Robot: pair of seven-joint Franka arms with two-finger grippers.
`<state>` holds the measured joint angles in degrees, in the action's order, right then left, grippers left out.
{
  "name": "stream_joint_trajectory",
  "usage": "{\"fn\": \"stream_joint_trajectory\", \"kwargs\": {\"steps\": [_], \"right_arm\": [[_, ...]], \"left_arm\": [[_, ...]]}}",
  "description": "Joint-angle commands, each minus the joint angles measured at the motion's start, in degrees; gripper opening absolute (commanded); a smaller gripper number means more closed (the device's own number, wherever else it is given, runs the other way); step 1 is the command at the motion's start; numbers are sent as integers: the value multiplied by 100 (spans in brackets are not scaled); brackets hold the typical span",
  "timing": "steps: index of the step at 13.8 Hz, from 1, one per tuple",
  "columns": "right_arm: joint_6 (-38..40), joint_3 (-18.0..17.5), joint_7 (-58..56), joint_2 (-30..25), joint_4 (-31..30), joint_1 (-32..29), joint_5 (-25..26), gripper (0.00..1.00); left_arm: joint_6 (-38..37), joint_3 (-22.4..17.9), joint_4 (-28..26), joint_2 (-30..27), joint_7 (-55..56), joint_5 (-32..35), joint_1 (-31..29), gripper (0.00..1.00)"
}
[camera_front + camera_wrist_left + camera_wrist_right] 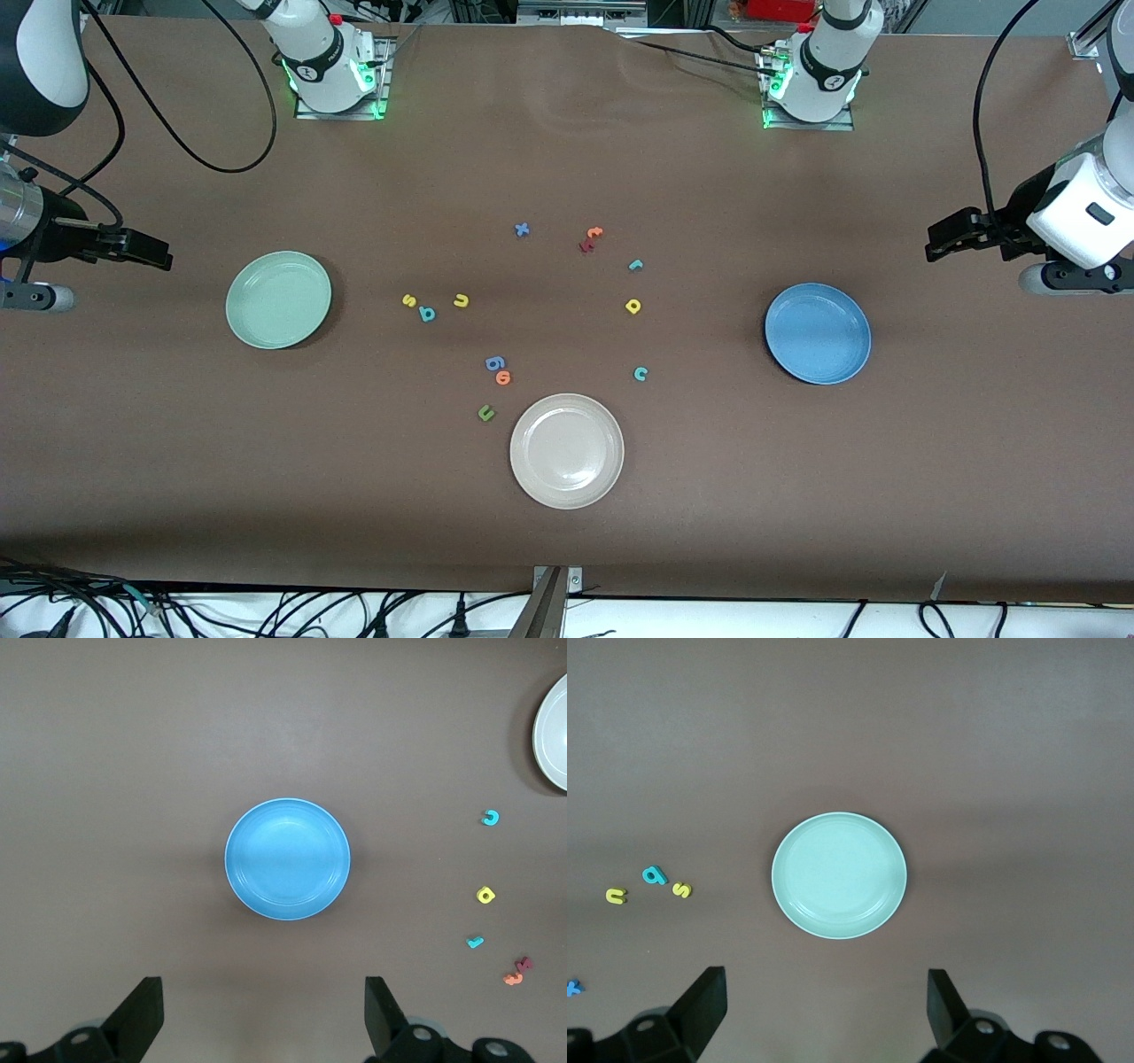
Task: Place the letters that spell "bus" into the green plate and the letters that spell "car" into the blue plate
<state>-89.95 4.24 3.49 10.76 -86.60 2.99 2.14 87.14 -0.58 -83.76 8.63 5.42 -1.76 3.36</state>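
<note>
The green plate [278,299] [839,874] lies empty toward the right arm's end. Beside it, toward the middle, sit the yellow "s" [409,300] [682,890], teal "b" [427,313] [653,874] and yellow "u" [461,301] [617,896]. The blue plate [817,333] [288,859] lies empty toward the left arm's end. Toward the middle from it lie the teal "r" [635,264] [476,943], yellow "a" [633,306] [485,895] and teal "c" [640,373] [490,818]. My right gripper [166,258] [827,1005] hangs open over the table's right-arm end. My left gripper [930,248] [263,1010] hangs open over the left-arm end. Both hold nothing.
A beige-white plate [566,450] [554,735] lies nearest the front camera. Beside it are a dark green "u" [485,412], an orange "o" [503,377] and a blue "g" [495,362]. A blue "x" [522,229] and red and orange letters [592,237] lie nearer the bases.
</note>
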Motion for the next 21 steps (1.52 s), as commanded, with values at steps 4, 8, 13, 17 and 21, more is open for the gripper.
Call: {"fn": "stream_joint_trajectory", "kwargs": {"steps": [4,8,13,17,21], "right_arm": [[-5,-55,64,-74,-32,-53,-82,100],[-5,-46,64,-75,-32,-61,-82,100],[-13,-55,73,-74,-32,-61,-82,100],[-5,-55,73,-66,-32,-61,-82,100],[-5,-55,73,-66,-32,-53,-82,100]], "left_arm": [[-48,14,202,148,65,176,50,100],[-48,-3,202,157,56,176,33,100],[-48,6,290,165,65,159,50,100],[-48,14,316,201,65,159,59,100],[-48,14,316,201,74,167,59,100]]}}
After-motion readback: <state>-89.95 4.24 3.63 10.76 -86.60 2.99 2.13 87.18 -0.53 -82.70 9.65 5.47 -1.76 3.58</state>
